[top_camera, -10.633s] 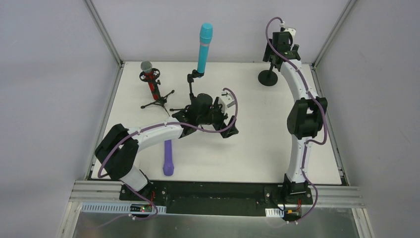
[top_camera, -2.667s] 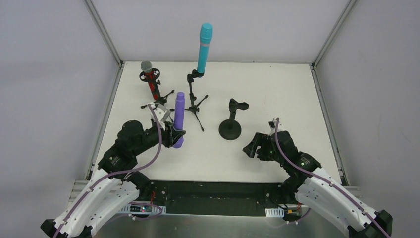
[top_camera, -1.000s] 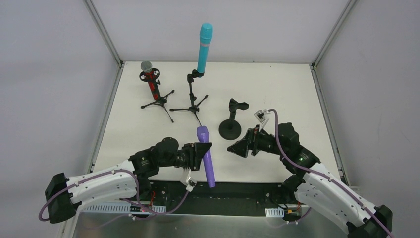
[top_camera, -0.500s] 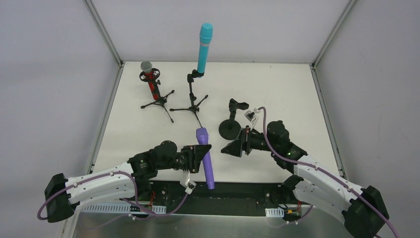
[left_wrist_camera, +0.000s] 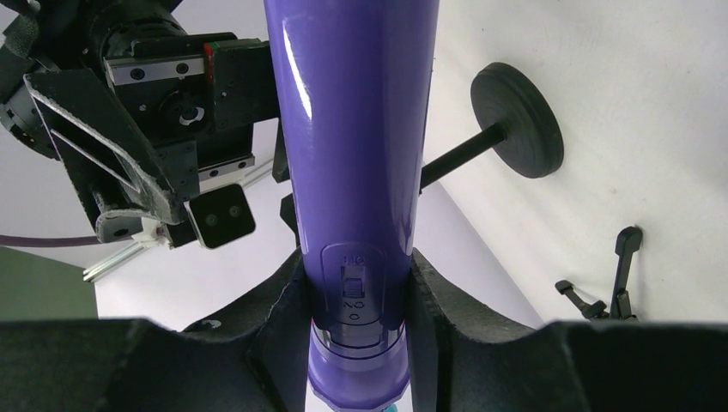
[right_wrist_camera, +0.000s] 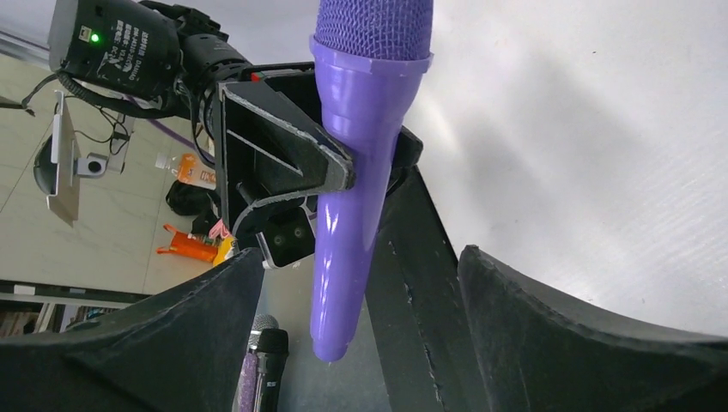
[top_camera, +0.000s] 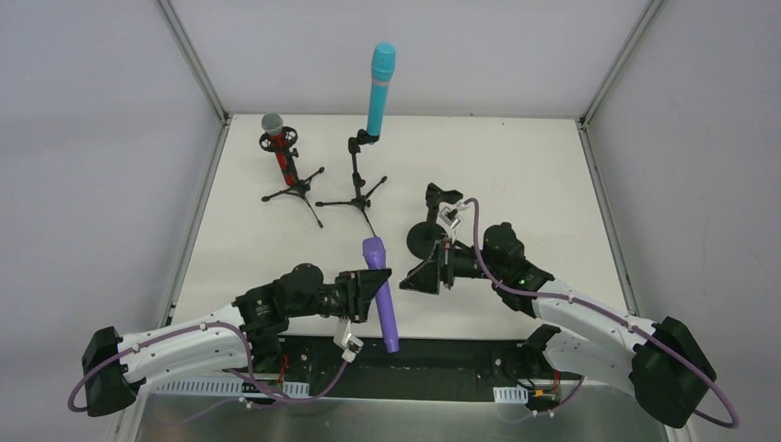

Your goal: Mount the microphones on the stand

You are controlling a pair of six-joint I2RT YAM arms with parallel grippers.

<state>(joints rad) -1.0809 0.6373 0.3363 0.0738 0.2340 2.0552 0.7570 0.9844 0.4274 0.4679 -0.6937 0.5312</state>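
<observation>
My left gripper [top_camera: 367,287] is shut on the purple microphone [top_camera: 380,296] and holds it off the table near the front edge, head toward the back. In the left wrist view both fingers press the purple microphone [left_wrist_camera: 356,172] at its switch, inside the left gripper [left_wrist_camera: 356,300]. My right gripper [top_camera: 419,276] stands open just right of it. In the right wrist view the purple microphone's [right_wrist_camera: 360,163] handle end hangs between the wide-apart fingers of the right gripper [right_wrist_camera: 360,343], touching neither. An empty round-base stand [top_camera: 427,238] is behind. The cyan microphone [top_camera: 380,87] and the red microphone [top_camera: 279,147] sit on tripods.
The tall tripod [top_camera: 355,189] and the small tripod [top_camera: 295,191] stand at the back left of the white table [top_camera: 516,175]. The round-base stand's clip [top_camera: 440,195] is close behind my right wrist. A dark microphone [right_wrist_camera: 256,365] shows below in the right wrist view.
My right gripper has moved left toward the purple microphone and stayed open. The left gripper has picked up the microphone.
</observation>
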